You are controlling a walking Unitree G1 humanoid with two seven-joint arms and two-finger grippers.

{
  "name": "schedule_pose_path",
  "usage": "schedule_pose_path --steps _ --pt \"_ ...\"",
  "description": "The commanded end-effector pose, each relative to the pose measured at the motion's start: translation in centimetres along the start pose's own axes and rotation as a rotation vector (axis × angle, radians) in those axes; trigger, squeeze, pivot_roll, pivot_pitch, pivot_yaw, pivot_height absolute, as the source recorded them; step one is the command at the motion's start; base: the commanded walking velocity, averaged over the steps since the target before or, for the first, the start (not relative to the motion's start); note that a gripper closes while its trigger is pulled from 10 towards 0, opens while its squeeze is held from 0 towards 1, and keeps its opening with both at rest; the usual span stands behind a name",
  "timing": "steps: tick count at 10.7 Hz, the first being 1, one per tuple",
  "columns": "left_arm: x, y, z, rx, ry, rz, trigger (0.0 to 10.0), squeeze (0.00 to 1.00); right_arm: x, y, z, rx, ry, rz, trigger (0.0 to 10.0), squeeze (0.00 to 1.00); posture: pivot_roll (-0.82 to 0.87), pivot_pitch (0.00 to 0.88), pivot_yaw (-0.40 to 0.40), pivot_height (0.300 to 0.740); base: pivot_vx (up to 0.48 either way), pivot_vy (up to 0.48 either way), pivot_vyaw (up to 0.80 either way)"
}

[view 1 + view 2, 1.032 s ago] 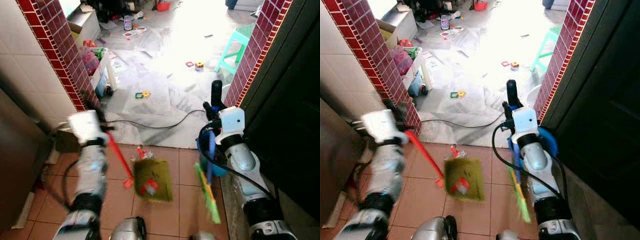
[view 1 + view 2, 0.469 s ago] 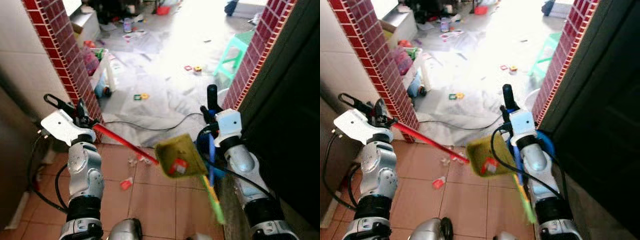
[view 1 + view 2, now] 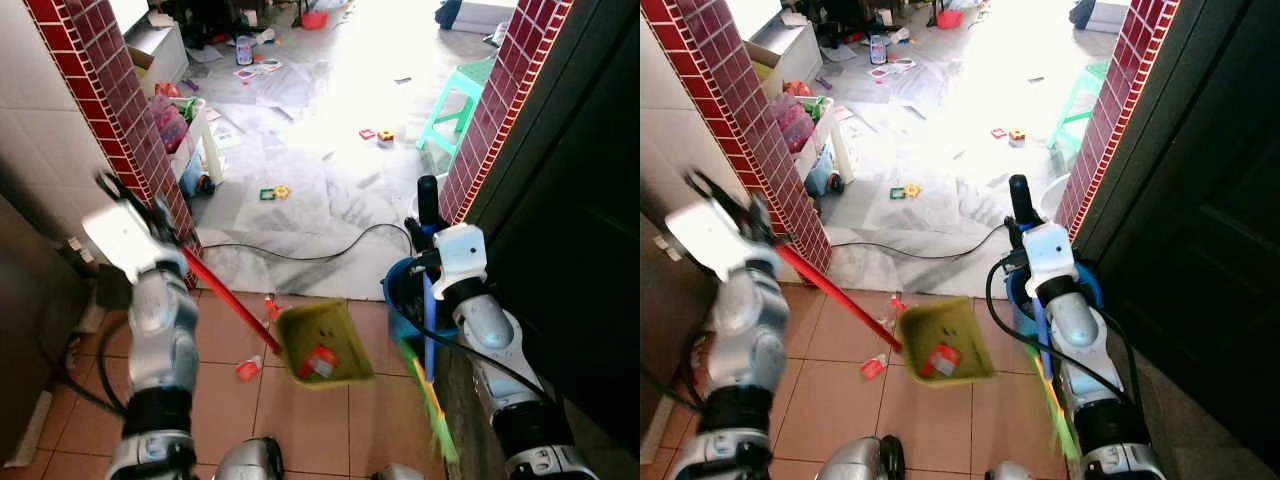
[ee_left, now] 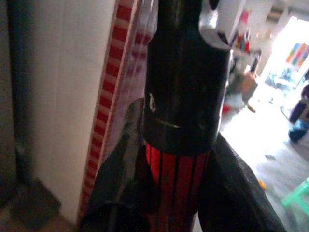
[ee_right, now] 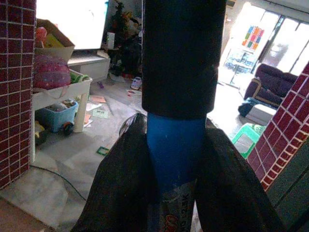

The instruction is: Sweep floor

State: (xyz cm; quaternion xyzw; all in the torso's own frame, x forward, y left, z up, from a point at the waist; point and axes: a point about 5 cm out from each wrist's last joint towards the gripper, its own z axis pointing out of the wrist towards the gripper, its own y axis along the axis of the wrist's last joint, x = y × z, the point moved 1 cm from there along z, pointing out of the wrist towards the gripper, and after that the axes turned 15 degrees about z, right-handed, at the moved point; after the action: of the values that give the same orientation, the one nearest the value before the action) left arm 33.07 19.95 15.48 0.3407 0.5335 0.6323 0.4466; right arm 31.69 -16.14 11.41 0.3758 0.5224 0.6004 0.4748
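The left gripper point(image 4: 166, 193), closed on the red handle point(image 3: 225, 300), held the dustpan point(image 3: 322, 345) above the tiles, litter point(image 3: 320, 361) inside; the right gripper point(image 5: 171, 193) clamped the blue broom point(image 3: 428, 350) beside it; scraps point(image 3: 249, 369) remained, so sweeping was unfinished.

Brick pillars point(image 3: 110, 110) flank the doorway; black cable point(image 3: 300, 252) crosses it.

Both grippers point(image 4: 176, 188) point(image 5: 169, 179) clamped, arms forward.
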Motion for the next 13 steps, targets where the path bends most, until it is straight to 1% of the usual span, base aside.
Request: schedule_pose_path --steps 1,2,3,4,5,6,8,9,11,13 --pt "0.0 5.0 1.3 -0.2 0.022 -0.021 10.0 0.0 0.1 0.7 0.2 -0.029 0.008 -0.015 10.0 0.0 -0.17 0.0 0.032 0.74 0.0 0.0 0.0" --pt "0.1 7.2 2.1 -0.262 0.033 -0.014 10.0 0.0 0.2 0.6 0.2 -0.02 0.006 0.016 10.0 0.0 -0.17 0.0 0.035 0.74 0.0 0.0 0.0" --pt "-0.4 9.0 2.8 -0.31 0.006 -0.012 10.0 0.0 0.3 0.4 0.2 -0.008 -0.008 0.054 10.0 0.0 -0.16 0.0 0.04 0.74 0.0 0.0 0.0" --pt "-0.7 9.5 3.0 -0.322 -0.003 -0.024 10.0 0.0 0.3 0.1 0.3 0.007 -0.019 0.062 10.0 0.0 -0.16 0.0 0.043 0.74 0.0 0.0 0.0" --pt "-1.3 10.3 3.6 -0.339 -0.002 -0.044 10.0 0.0 0.4 -0.3 0.3 0.034 -0.028 0.082 10.0 0.0 -0.16 0.0 0.046 0.74 0.0 0.0 -0.8" --pt "-2.1 11.4 4.1 -0.367 -0.006 -0.074 10.0 0.0 0.9 -0.1 0.2 0.019 -0.009 0.078 10.0 0.0 -0.17 0.0 0.048 0.74 0.0 0.0 -0.8" --pt "-3.2 11.7 4.7 -0.371 -0.022 -0.098 10.0 0.0 1.1 0.0 0.2 0.019 0.0 0.09 10.0 0.0 -0.18 0.0 0.054 0.74 0.0 0.0 -0.73" --pt "-3.8 11.5 4.8 -0.363 -0.031 -0.114 10.0 0.0 0.9 0.0 0.2 0.02 -0.007 0.086 10.0 0.0 -0.18 0.0 0.056 0.74 0.0 0.0 -0.45" --pt "-4.9 11.2 4.8 -0.358 -0.053 -0.147 10.0 0.0 1.2 -0.1 0.1 0.024 -0.005 0.089 10.0 0.0 -0.19 0.0 0.063 0.74 0.0 0.0 0.0" --pt "-5.3 11.0 4.8 -0.357 -0.067 -0.168 10.0 0.0 1.6 -0.2 0.0 0.026 0.009 0.091 10.0 0.0 -0.2 0.0 0.066 0.74 0.281 0.0 0.0"
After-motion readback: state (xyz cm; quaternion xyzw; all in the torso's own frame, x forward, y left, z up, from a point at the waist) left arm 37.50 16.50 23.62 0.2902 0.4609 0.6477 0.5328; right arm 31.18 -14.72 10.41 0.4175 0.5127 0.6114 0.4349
